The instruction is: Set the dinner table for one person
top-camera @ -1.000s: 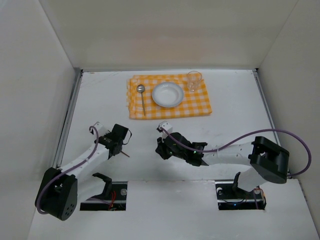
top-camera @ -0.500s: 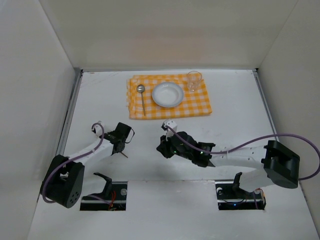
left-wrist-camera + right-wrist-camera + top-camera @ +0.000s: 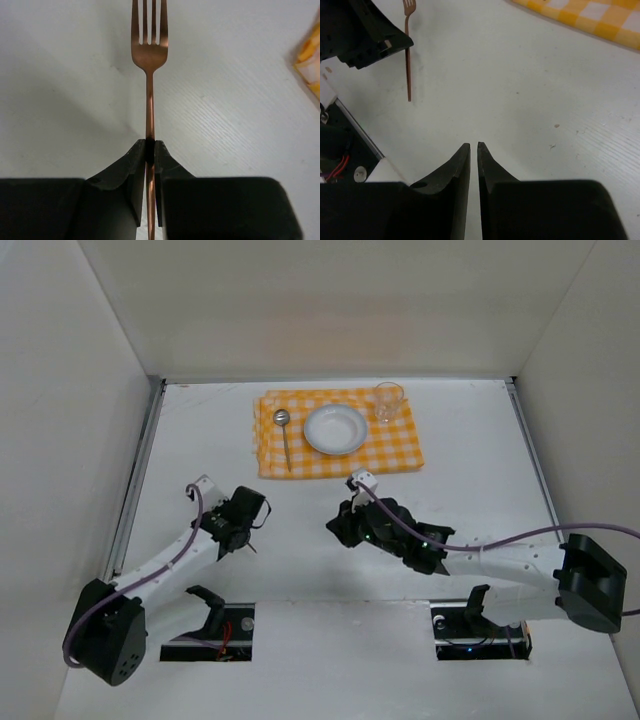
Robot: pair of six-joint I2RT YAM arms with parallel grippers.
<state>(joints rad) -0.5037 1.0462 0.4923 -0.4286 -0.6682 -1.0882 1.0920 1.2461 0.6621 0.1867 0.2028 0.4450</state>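
On the checked cloth [image 3: 338, 435], plate [image 3: 335, 429], spoon [image 3: 284, 435] and glass [image 3: 389, 401] are already placed. The left gripper [image 3: 150, 150] pinches the fork [image 3: 149, 50], yet to reach the cloth. The right gripper [image 3: 473, 150] holds nothing, jaws nearly together.

You saw a copper fork [image 3: 149, 50], an orange-and-white checked cloth [image 3: 340, 465], a white plate [image 3: 335, 429] and the matte-white dinner table [image 3: 470, 455].

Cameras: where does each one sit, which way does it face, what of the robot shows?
Top external: above and behind, looking down on the dinner table, both arms in view.
Left wrist: looks along its fingers, left gripper shut on the fork.
Right wrist: looks across the table past the right gripper, jaws nearly together, holding nothing.
Shared: both wrist views show the fork and checked cloth.
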